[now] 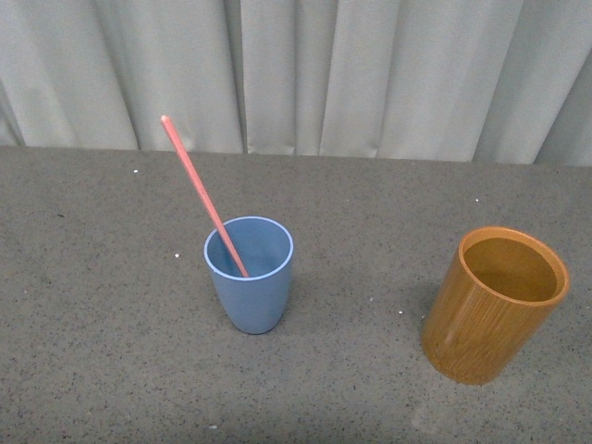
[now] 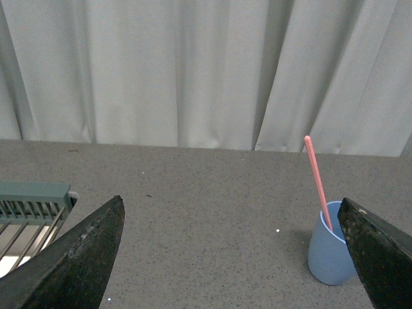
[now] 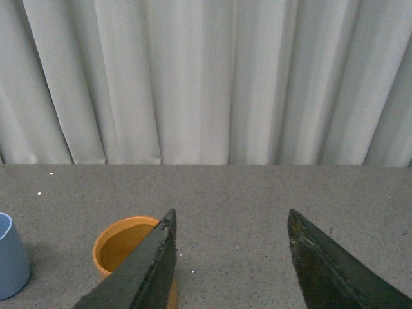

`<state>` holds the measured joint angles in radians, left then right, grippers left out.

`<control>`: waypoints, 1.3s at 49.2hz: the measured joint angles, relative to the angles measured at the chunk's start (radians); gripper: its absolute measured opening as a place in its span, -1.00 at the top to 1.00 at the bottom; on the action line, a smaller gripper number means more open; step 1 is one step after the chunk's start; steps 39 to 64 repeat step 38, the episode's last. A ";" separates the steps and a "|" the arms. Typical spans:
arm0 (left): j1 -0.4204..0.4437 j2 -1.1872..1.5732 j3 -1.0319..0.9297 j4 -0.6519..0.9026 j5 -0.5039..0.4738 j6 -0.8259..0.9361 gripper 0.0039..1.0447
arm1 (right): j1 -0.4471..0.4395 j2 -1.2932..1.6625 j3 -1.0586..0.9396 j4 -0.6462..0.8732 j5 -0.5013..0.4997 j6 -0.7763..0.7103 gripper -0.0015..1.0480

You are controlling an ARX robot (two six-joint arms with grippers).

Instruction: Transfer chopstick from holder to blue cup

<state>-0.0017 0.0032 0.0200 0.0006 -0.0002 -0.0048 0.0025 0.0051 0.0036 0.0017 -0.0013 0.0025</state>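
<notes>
A: Where's the chopstick (image 1: 203, 195)?
B: Standing tilted in the blue cup (image 1: 250, 275); the holder (image 1: 494, 303) sits well apart on the desk (image 1: 92, 305).
A: And the end effectors?
B: Left end effector (image 2: 235, 248) wide, holding nothing; right end effector (image 3: 232, 257) about half open, likewise empty.

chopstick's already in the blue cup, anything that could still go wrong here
1. The chopstick leans steeply over the rim of the small blue cup, with most of its length sticking out above. That weight could tip the light cup over.
2. The left gripper is open and well away from the cup, so a retreat is unlikely to clip the cup or stick.
3. The holder looks empty, so little risk there.
</notes>
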 joint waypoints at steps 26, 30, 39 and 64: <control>0.000 0.000 0.000 0.000 0.000 0.000 -0.88 | 0.000 0.000 0.000 0.000 0.000 0.000 -0.81; 0.000 0.000 0.000 0.000 0.000 0.000 -0.88 | 0.000 0.000 0.000 0.000 0.000 0.000 -0.81; 0.000 0.000 0.000 0.000 0.000 0.000 -0.88 | 0.000 0.000 0.000 0.000 0.000 0.000 -0.81; 0.000 0.000 0.000 0.000 0.000 0.000 -0.88 | 0.000 0.000 0.000 0.000 0.000 0.000 -0.81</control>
